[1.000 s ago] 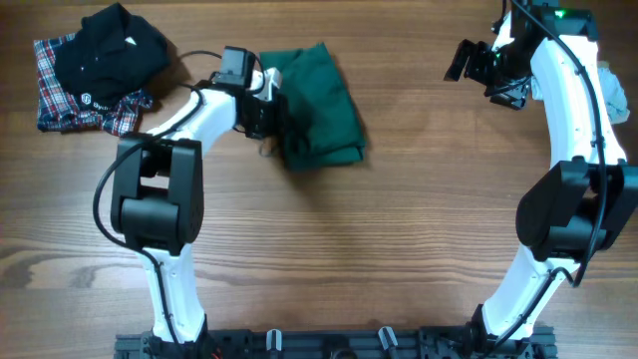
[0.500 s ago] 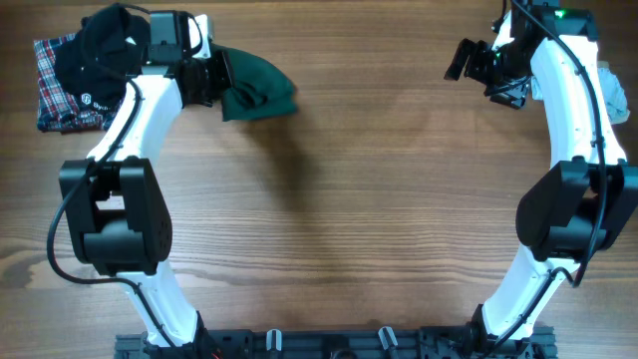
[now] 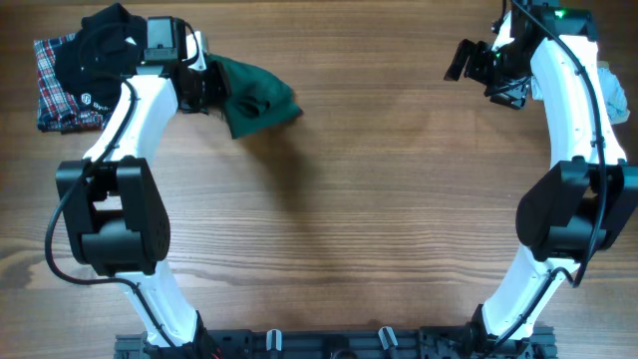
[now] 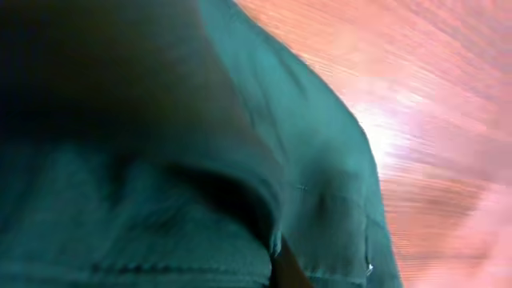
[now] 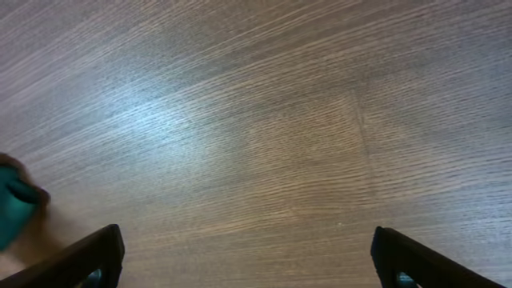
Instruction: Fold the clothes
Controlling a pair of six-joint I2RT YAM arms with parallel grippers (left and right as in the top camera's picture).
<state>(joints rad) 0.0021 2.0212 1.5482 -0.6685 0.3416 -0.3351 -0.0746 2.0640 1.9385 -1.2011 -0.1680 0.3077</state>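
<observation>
**Green garment wadded up at the far-left end of the table**

Going left to right: a black-and-plaid shirt pile (image 3: 70, 80) is sitting in the far-left corner. Just beside it, the left arm is stretching away from its base with the elbow bent. The left fingers (image 3: 211, 88) are pinching shut on a bunch of the green garment (image 3: 259, 100), which is trailing rightward in a crumpled wad over the table (image 3: 379, 199). It's looking soft, light and floppy, so I'm guessing a hem or corner beats grabbing the middle. At the far right, the right arm is arching upward, and the right fingers (image 3: 471, 62) are spreading wide, holding nothing.
</observation>
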